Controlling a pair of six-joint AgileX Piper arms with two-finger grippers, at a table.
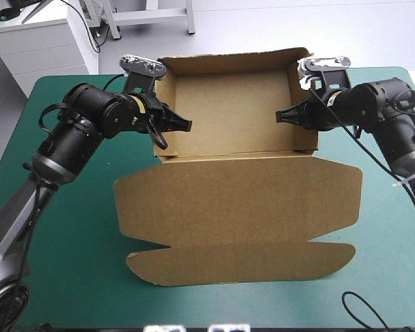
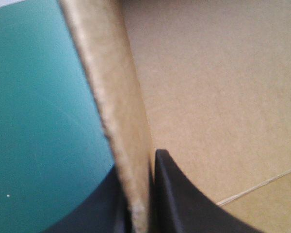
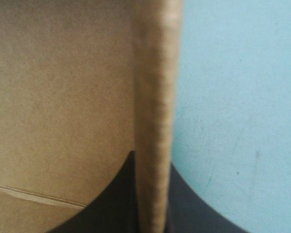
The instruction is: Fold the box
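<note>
The brown box (image 1: 232, 114) is held up over the middle of the teal-green table cover (image 1: 69, 228), a bit nearer the far edge. It is an open tray. Its walls stand up at the far side, the left and the right. The big lid (image 1: 238, 204) slopes down from the box, reaching toward the near edge.

The left gripper (image 1: 185, 126) pinches the left wall (image 2: 114, 97). 1 black finger is inside the tray and 1 is outside, almost closed, with the board between them. The right gripper (image 1: 282, 116) pinches the right wall (image 3: 155, 97) the same way, 1 finger on each side.
</note>
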